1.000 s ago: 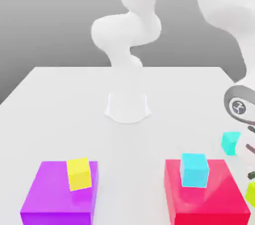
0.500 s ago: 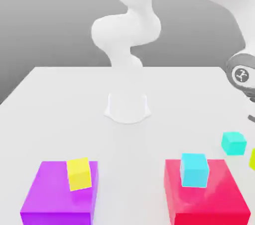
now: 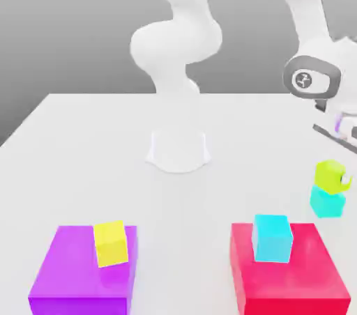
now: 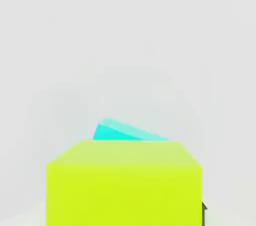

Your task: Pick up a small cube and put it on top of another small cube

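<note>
Lime-coloured small cube (image 3: pixel 330 175) sits over the turquoise cube (image 3: pixel 327 203) at the exterior view's right, my gripper (image 3: pixel 337 178) at it; lift and carry look done. Contact is unclear.

Hand view: the lime cube looms before the turquoise one. I can't tell my gripper's opening or hold; letting go, if needed, and backing off probably remain.

Table Surface and Items in Direct Contact

The white table (image 3: pixel 104 160) is a flat, plain surface. In the exterior view, a purple block (image 3: pixel 84 272) rests on it at the near left, and a red block (image 3: pixel 289 279) rests at the near right. A turquoise cube (image 3: pixel 326 202) sits beyond the red block, toward the right edge. The robot base (image 3: pixel 178 152) stands farther back, near the middle.
</note>
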Controlling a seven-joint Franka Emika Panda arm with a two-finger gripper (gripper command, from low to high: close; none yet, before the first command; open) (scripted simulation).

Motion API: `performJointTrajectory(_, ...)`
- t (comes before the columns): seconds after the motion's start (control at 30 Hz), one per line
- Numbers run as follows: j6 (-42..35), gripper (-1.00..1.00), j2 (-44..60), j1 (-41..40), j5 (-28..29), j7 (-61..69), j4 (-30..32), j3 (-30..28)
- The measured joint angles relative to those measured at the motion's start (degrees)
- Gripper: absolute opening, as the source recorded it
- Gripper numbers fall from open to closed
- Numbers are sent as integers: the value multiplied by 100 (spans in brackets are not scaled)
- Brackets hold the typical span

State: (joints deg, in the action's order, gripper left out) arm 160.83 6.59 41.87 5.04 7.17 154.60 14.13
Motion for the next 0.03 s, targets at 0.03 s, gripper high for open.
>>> performJointTrajectory(0.03,0,100,0,0,0,0,0,0)
